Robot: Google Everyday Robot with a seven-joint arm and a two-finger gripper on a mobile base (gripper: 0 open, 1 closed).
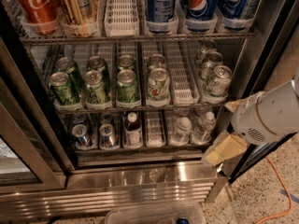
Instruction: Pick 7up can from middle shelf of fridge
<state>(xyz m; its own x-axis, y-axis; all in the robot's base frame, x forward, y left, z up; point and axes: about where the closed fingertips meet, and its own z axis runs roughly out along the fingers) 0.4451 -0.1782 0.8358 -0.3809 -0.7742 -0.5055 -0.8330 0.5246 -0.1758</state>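
Your gripper (223,149) hangs low beside the fridge (140,178), apart from the 7up can (159,84) on the middle shelf (181,80); it is open and empty.

Dim, warm light inside the fridge (140,185), shadow deepening toward the back, soft glare on its steel base, pale pincer (223,149) at lower right brightly lit, perhaps from overhead.
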